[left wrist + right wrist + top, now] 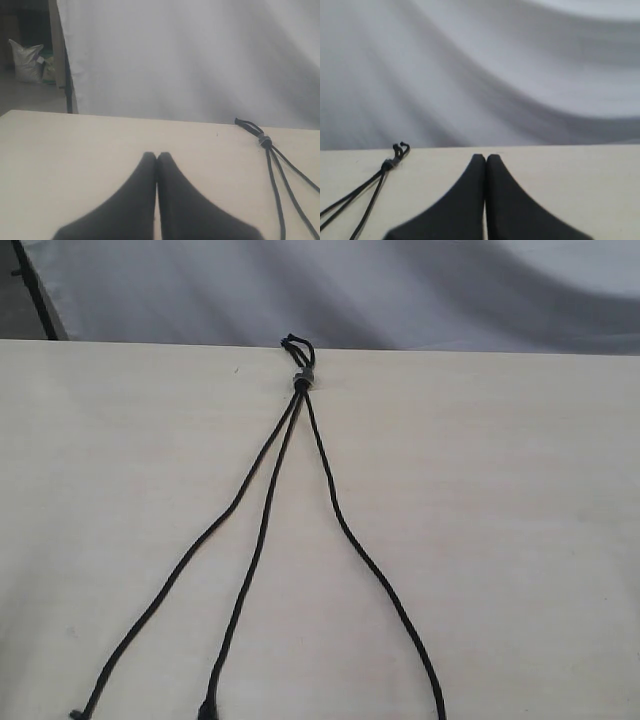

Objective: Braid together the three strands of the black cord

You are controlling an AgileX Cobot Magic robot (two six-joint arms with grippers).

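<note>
Braiding has not begun: the black cord [345, 530] lies flat on the surface [520, 540], its three strands [256, 540] fanning out from the knot [300, 381] with no crossing I can see, so every crossing is left. My left jaws and right jaws are clenched empty, either side of the knot, clear of the cord.

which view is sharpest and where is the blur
Exterior view: sharpest, evenly lit, the black cord crisp on the table. Left wrist view: the left gripper is soft-edged. Right wrist view: most blurred, the white backdrop smeared, the right gripper fuzzy.
</note>
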